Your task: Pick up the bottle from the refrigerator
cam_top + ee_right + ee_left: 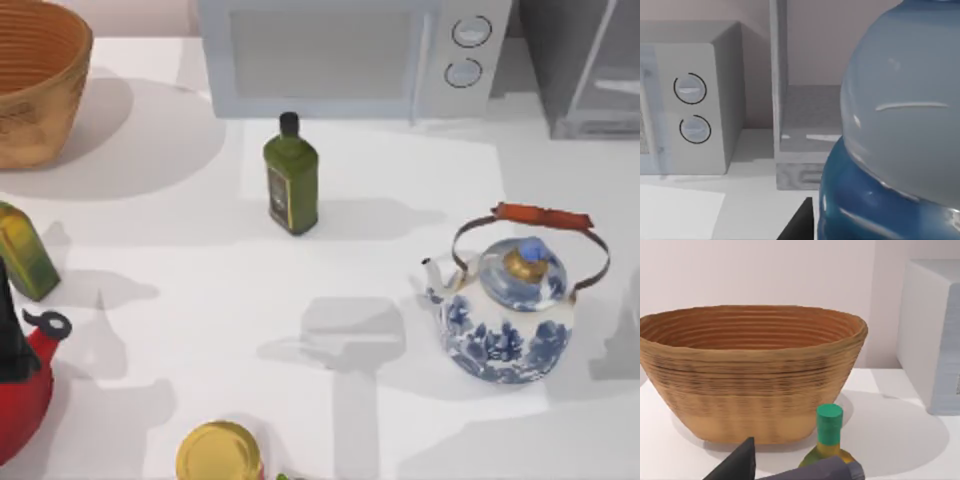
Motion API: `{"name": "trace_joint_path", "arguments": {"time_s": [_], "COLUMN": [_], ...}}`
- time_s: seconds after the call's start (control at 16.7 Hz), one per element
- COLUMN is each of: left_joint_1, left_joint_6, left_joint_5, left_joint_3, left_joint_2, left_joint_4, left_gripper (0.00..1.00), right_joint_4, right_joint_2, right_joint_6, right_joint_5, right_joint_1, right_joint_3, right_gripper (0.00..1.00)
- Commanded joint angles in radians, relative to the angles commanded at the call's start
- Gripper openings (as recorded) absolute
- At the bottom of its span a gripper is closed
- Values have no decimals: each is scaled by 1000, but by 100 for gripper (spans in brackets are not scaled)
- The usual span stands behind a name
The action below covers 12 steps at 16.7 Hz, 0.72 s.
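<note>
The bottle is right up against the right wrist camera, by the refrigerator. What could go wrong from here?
1. The bottle crowds the right wrist view, so the grip cannot be checked; it may slip.
2. The refrigerator wall and the microwave stand close behind; a swing could clip them.
3. The porcelain teapot stands on the table's right side; a drop might hit it.
The left claw hangs by the basket.

The left tool (790, 467) has dark grey, wedge-shaped fingers (737, 464).

wicker basket (35, 75), white microwave (340, 55), blue-white teapot (505, 315)
</note>
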Motion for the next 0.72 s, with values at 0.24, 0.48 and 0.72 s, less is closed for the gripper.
{"name": "trace_joint_path", "arguments": {"time_s": [0.24,0.48,0.72], "left_joint_1": [0,0,0], "left_joint_6": [0,0,0], "left_joint_5": [0,0,0], "left_joint_3": [0,0,0], "left_joint_2": [0,0,0], "left_joint_4": [0,0,0], "left_gripper": [100,100,100], "right_joint_4": [-4,28,214], "right_joint_2": [-7,28,217], "right_joint_6": [0,-3,-25], "right_joint_5": [1,19,132], "right_joint_1": [1,29,204], "right_joint_3": [-3,26,156], "right_gripper": [0,0,0]}}
